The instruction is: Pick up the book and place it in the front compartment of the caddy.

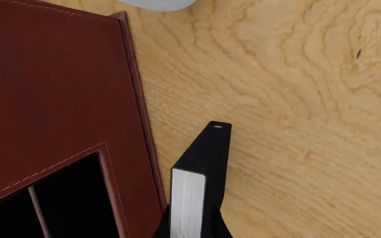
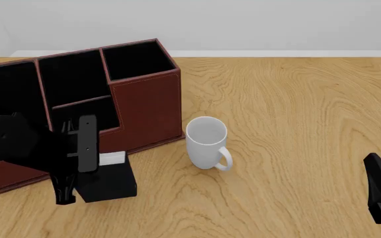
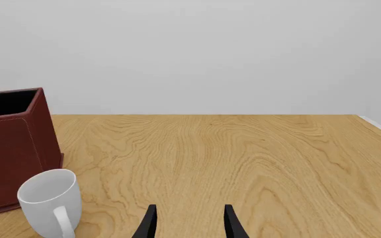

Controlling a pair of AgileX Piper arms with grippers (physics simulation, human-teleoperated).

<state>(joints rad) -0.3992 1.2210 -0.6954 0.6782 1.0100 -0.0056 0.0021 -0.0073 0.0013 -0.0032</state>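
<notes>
Although the brief scene holds several objects, none of them carries any readable writing, brand or label. The book point(image 2: 107, 179), a thick black block with a white page edge, sits low at the near left of the wooden bench point(image 2: 289, 114), just in front of the caddy point(image 2: 144, 106) and outside its compartments. The left gripper point(image 1: 197, 198) is pinching the book: the left wrist view shows the white page edge held against a black finger point(image 1: 214, 148), right beside the caddy's reddish-brown stitched wall. Whether the book rests on the bench or is raised off it cannot be told. The left arm point(image 2: 18, 144) comes in low across the front of the caddy, hiding part of its lowest front section.

The caddy's black-lined compartments step up toward the back, the tallest at its right corner. A white mug point(image 2: 207, 143) stands upright just right of the caddy, handle toward the near side, apart from the book. Right of the mug the bench is wide and bare to its far edge.

The right gripper point(image 3: 189, 223) hovers near the bench's near right corner, its fingers spread apart and holding nothing, pointing toward the far wall.
</notes>
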